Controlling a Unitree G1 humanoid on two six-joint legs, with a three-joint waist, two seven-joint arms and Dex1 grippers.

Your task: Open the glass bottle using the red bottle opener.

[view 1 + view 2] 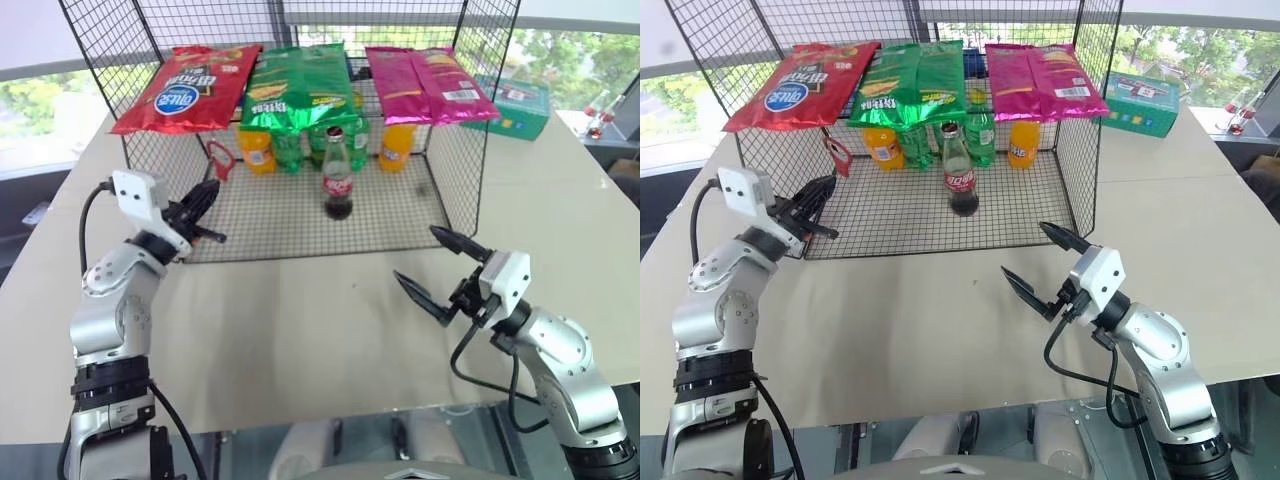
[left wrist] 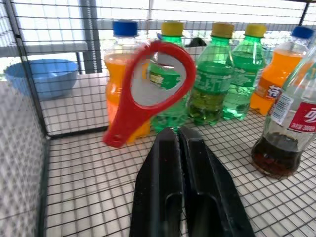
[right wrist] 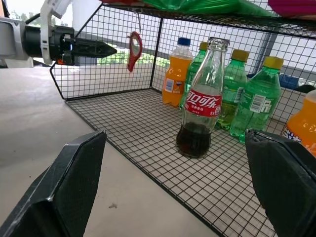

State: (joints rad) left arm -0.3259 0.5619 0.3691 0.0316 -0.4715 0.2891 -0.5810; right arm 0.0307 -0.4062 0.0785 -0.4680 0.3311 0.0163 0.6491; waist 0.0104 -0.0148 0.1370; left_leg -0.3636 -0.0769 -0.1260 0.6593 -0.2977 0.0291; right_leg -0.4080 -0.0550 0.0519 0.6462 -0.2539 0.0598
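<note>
wire cage (image 1: 455, 190) on the table (image 1: 300, 330), open toward the robot, with snack bags (image 1: 300, 85) laid over its top. at the far left of the scene the left gripper (image 1: 205, 200) points in at the cage's left front corner, its two black fingers (image 2: 170, 182) pressed together with nothing between them — closed and empty. just beyond its tips hangs the red bottle opener (image 1: 220, 160), hung on a hook from the cage's upper shelf with ring uppermost and handle down; in the left wrist view it hangs right ahead of the fingertips, near but apart from them. behind it stand orange soda bottles (image 1: 257, 150) and green plastic soda bottles (image 1: 290, 150) along the back of the cage.

toward the middle, the glass bottle (image 1: 337, 175) stands upright on the cage floor in front of that row, its dark liquid low. whether its cap is on i cannot make out for sure.

on the right, the right gripper (image 1: 440, 265) hovers over the table before the cage's front edge, jaws spread wide and empty, aimed at the bottle and well short of it.

as for progress — very early, by my reading. the opener is not yet in hand, the bottle is not steadied, and no prying has begun. left to do: take the opener off the hook, bring it to the bottle's top, hold the bottle and lever.
</note>
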